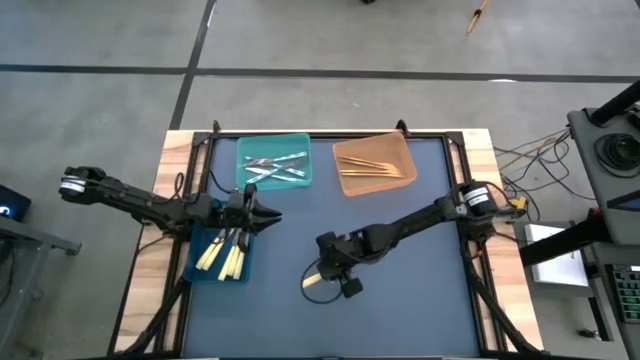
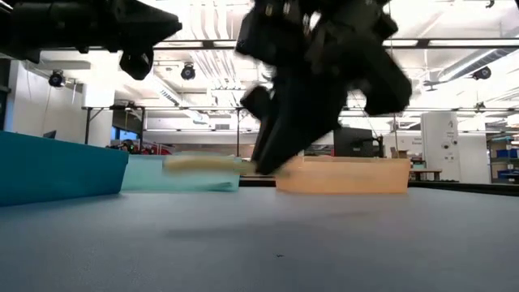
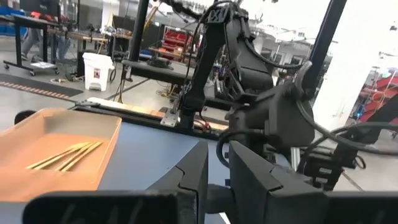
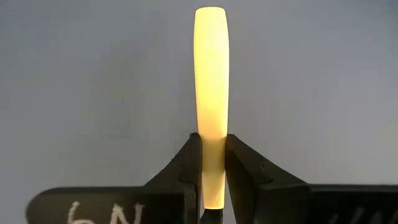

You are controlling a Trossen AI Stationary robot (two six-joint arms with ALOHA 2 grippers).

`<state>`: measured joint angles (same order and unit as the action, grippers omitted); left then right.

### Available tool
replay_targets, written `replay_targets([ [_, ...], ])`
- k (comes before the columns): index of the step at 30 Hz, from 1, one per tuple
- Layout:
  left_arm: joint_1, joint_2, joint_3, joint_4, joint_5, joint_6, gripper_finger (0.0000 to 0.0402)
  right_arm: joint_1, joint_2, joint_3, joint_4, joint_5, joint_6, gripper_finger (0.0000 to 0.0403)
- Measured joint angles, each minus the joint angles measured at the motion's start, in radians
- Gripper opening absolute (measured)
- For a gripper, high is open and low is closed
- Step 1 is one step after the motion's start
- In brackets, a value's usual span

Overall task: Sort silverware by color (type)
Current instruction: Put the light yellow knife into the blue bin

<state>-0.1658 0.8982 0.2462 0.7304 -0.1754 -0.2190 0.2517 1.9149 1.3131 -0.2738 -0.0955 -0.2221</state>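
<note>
Silverware sits sorted across three bins on the dark counter [image 1: 400,250] as seen from above: silvery grey pieces [image 1: 275,167] in the teal bin [image 1: 245,150], orange-tan pieces [image 1: 372,167] in the orange bin [image 1: 400,150], and pale yellow pieces [image 1: 225,257] in the blue bin [image 1: 197,268] at the counter's left side. The left hand [image 1: 262,215] hangs just above the blue bin's inner edge, while the right hand [image 1: 325,275] reaches to mid-counter, holding a pale yellow utensil [image 1: 318,282] low over the mat. From counter height, the right hand [image 2: 272,158] fills the centre of the scene, the yellow utensil [image 2: 203,163] sticking out sideways from it above the counter, with the blue bin [image 2: 57,166], teal bin [image 2: 178,180] and orange bin [image 2: 345,174] lined up behind. Through the left wrist camera, the left hand [image 3: 217,177] has its fingers [image 3: 196,171] drawn nearly together with nothing between them; the orange bin [image 3: 106,127] with its orange-tan pieces [image 3: 65,155] lies beyond. Through the right wrist camera, the right hand [image 4: 211,165] is clamped on the handle of the yellow utensil [image 4: 211,81], which points straight out over the bare counter [image 4: 93,93].
</note>
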Motion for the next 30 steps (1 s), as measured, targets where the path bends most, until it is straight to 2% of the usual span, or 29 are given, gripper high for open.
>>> replay_targets([
  [6, -0.002, 0.001, 0.001, 0.121, 0.0, -0.004, 0.0048, -0.044, -0.093, -0.001, -0.037, -0.002, -0.064, 0.0034],
  [17, -0.002, -0.003, 0.001, 0.148, 0.0, 0.003, 0.0048, -0.116, -0.331, -0.022, -0.016, 0.021, -0.156, 0.0034],
  [25, -0.001, -0.003, 0.001, 0.16, -0.001, 0.037, 0.0048, -0.138, -0.407, -0.142, 0.15, 0.02, -0.155, 0.0034],
  [30, -0.001, -0.009, 0.001, 0.164, -0.001, 0.083, 0.0048, -0.158, -0.458, -0.249, 0.349, 0.092, -0.144, 0.0034],
])
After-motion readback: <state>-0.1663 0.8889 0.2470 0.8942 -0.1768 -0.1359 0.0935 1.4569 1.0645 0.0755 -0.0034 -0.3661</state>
